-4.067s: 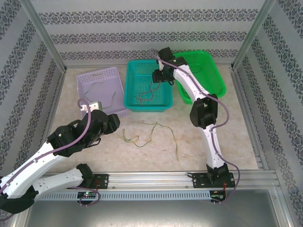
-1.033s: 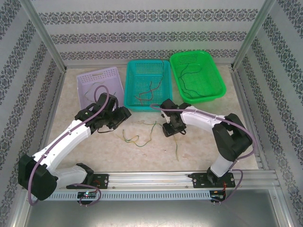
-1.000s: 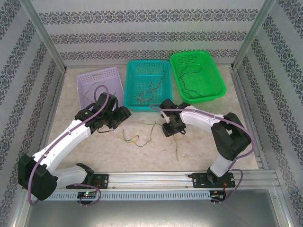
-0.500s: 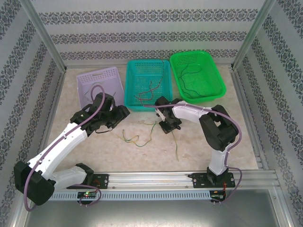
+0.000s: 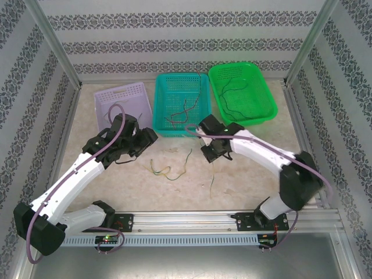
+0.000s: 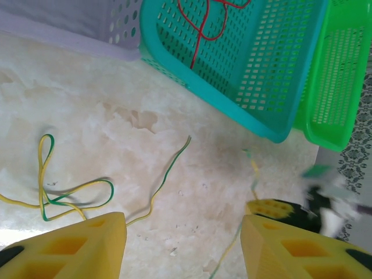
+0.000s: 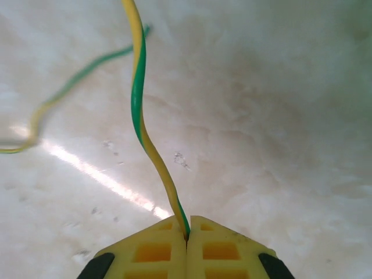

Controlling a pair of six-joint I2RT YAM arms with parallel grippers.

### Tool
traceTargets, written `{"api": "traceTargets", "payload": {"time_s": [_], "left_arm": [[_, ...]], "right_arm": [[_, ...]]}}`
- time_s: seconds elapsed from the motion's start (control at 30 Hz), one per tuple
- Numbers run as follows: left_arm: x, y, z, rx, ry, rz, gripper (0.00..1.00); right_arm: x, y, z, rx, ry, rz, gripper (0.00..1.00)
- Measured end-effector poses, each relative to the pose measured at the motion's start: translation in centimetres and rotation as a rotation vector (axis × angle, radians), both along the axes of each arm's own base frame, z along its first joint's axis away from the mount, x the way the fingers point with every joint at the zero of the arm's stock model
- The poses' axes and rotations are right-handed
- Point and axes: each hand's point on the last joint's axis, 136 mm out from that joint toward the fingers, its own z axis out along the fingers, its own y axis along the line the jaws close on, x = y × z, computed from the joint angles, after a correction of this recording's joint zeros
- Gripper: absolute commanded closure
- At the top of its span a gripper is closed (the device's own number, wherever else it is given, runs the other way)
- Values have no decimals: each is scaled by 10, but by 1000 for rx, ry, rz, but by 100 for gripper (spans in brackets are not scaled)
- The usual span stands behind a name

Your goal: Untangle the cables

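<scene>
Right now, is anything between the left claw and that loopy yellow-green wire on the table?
Nothing visible does. The left gripper stands open above bare table, with the looped yellow-green cable lying uncovered just ahead of it.

One green-yellow cable (image 7: 135,104) is clamped in the right pincer (image 7: 187,235); a looped one (image 6: 41,174) lies loose.

Cable (image 7: 135,104) yellow-green striped; basket (image 5: 168,131) teal (perforated lattice)

The marbled tabletop (image 7: 279,104) is smooth and glossy, the perforated baskets (image 6: 232,75) plastic, the cables (image 7: 137,99) smooth-sheathed.
</scene>
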Motion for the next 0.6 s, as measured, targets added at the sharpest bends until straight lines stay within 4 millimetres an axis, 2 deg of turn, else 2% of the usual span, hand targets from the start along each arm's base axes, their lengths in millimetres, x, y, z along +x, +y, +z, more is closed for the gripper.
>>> {"api": "traceTargets", "payload": {"time_s": [0.13, 0.27, 0.43, 0.5, 0.6], "left_arm": [[5, -5, 14, -28, -38, -10, 48], [13, -25, 36, -91, -115, -74, 50], [17, -63, 46, -149, -163, -207, 51], [15, -75, 41, -150, -160, -255, 51], [14, -82, 38, -135, -169, -297, 48]], "right_arm": [[3, -1, 44, 133, -70, -33, 100], [34, 0, 85, 285, -96, -140, 100], [78, 30, 130, 487, -106, -217, 100], [91, 46, 142, 551, -90, -225, 100], [105, 68, 152, 600, -66, -214, 100]]}}
